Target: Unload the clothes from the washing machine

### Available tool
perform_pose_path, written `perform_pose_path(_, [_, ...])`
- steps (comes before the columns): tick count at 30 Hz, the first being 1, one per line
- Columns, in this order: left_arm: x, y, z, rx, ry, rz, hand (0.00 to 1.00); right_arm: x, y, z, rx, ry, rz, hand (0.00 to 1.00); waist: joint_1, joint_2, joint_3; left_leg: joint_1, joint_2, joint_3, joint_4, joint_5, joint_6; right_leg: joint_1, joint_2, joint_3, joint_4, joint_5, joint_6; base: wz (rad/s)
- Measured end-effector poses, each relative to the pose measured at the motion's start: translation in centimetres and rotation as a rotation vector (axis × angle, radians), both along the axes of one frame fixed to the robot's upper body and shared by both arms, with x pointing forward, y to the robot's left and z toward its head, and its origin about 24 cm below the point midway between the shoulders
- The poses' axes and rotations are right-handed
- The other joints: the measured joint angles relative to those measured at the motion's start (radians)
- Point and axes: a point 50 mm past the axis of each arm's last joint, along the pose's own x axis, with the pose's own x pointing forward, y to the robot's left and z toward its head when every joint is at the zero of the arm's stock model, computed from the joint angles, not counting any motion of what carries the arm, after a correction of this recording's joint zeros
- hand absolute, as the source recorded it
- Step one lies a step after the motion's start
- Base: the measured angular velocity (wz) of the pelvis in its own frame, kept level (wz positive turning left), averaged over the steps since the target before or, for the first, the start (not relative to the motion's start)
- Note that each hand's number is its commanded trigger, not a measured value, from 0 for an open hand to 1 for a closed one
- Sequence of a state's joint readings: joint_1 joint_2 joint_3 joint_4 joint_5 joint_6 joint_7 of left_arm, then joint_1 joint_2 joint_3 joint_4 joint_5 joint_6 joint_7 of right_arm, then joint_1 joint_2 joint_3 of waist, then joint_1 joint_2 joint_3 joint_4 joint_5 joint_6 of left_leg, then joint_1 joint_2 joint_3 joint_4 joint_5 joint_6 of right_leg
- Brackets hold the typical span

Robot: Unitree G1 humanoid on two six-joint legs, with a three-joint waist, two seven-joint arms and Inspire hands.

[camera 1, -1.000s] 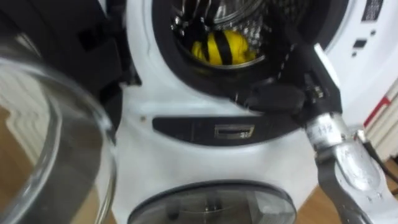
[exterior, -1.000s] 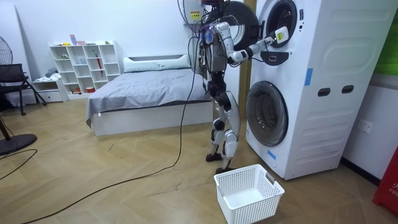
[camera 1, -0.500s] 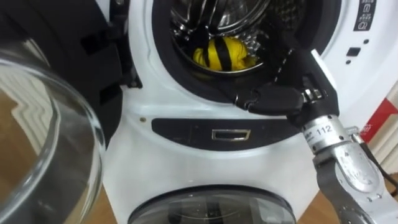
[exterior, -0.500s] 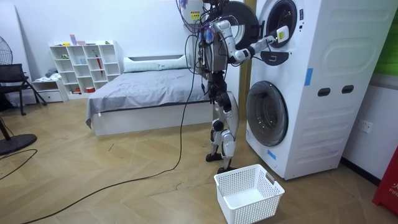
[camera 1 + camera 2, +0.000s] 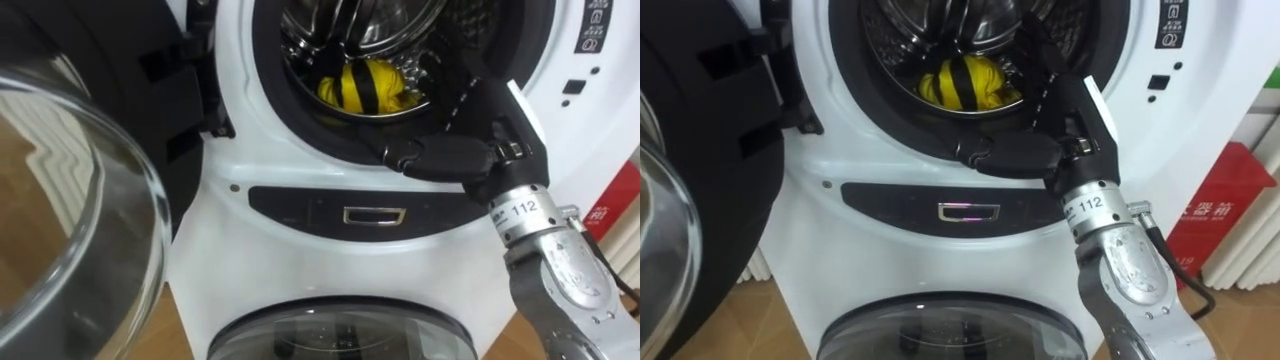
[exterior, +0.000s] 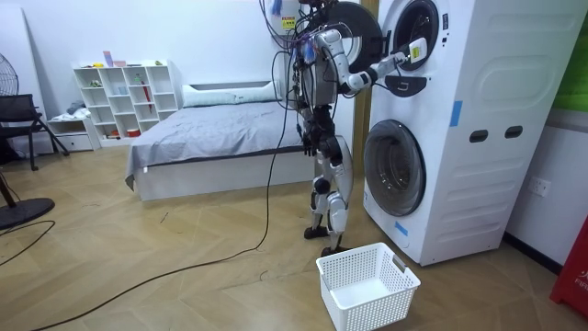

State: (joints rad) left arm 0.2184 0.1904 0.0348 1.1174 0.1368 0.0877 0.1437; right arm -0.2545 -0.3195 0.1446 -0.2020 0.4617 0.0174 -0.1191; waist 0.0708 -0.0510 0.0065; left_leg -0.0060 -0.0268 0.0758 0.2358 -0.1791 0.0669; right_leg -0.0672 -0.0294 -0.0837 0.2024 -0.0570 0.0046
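While the right hand (image 5: 445, 158) rests at the black door ring (image 5: 268, 100) of the white washing machine (image 5: 300, 165), its fingers too dark to tell spread from curled, it should reach deeper to the yellow-and-black striped cloth (image 5: 365, 82) lying in the drum just beyond them, then grab its middle.

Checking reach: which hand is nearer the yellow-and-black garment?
Right. The right hand is at the drum's rim, below-right of the yellow-and-black garment; the left hand hangs by the hip.
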Motion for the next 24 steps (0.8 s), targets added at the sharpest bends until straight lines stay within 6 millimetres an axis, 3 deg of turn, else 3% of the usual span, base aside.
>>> perform_pose_path(8, [0.6, -0.1, 0.0, 0.003, 0.002, -0.033, 0.0, 0.0, -0.1, 0.0, -0.043, -0.009, -0.037, 0.0, -0.001, -0.017, 0.0028, -0.005, -0.002, -0.014, 0.0, 0.003, -0.002, 0.001, -0.004, -0.014, 0.0, -0.004, -0.004, 0.05])
perform_pose_path(13, [0.9, 0.0, 0.2, -0.004, -0.01, -0.049, 0.0, 0.1, -0.1, 0.1, -0.051, 0.001, -0.046, 0.0, -0.009, -0.036, -0.0008, -0.017, -0.002, -0.023, 0.002, 0.007, -0.004, -0.007, -0.004, -0.024, -0.001, -0.003, -0.004, 0.04])
perform_pose_path(24, [0.6, 0.3, 0.3, 0.014, 0.0, -0.035, 0.0, 0.9, -0.3, 0.4, -0.043, 0.051, -0.137, 0.0, 0.01, -0.034, 0.0013, -0.036, -0.004, -0.036, 0.025, 0.009, -0.001, -0.009, -0.006, -0.031, 0.0, -0.002, -0.003, 0.03])
